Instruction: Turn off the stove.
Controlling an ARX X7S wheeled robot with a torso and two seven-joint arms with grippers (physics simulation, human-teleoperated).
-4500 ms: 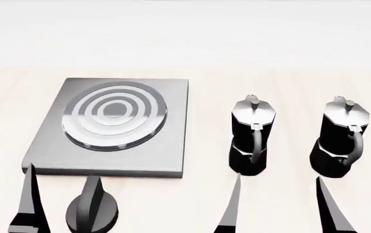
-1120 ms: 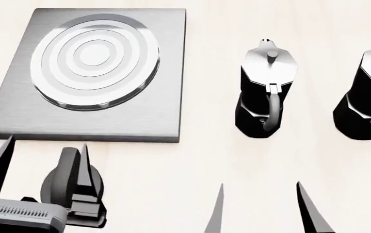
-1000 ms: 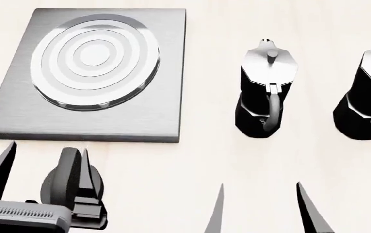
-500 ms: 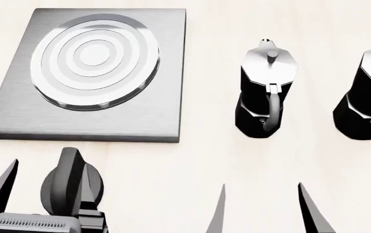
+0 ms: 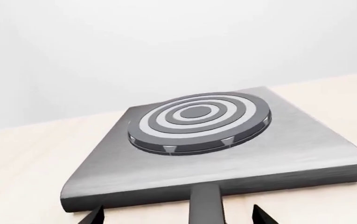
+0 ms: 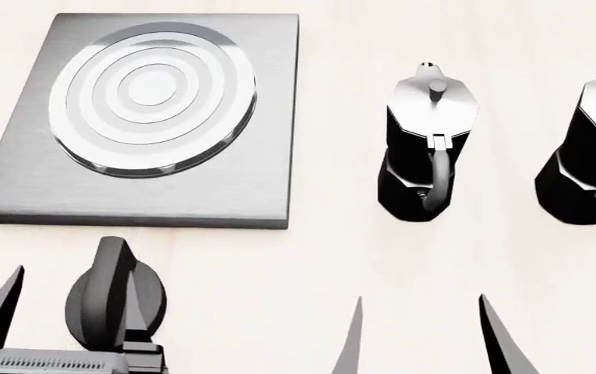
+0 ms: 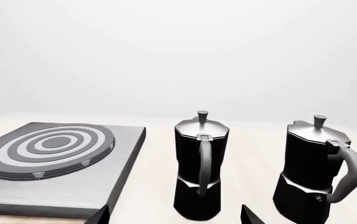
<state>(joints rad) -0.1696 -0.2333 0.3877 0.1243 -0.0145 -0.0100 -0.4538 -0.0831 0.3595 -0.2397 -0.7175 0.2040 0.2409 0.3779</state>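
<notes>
The stove (image 6: 266,156) is a brushed-grey square slab with a ringed burner (image 6: 152,97), lying on the pale table at the left. Its round black knob (image 6: 116,292) sits just in front of the slab, with the raised bar pointing roughly toward the slab. My left gripper (image 6: 69,304) is open and straddles the knob. One finger (image 6: 1,304) is left of it and the other is low on its right side. In the left wrist view the knob's bar (image 5: 206,207) stands between the spread tips of the left gripper (image 5: 178,217), apart from both. My right gripper (image 6: 419,319) hangs open and empty.
Two black-and-silver moka pots stand right of the stove, one (image 6: 430,148) mid-table and one (image 6: 594,156) at the right edge. In the right wrist view the nearer moka pot (image 7: 200,168) is straight ahead of the right gripper (image 7: 177,217), and the other pot (image 7: 318,172) is beside it.
The left gripper has slid back toward the near edge, its fingers lower around the knob than a second ago. Since the oldest frame the head view has shifted closer. The right arm barely moved.
</notes>
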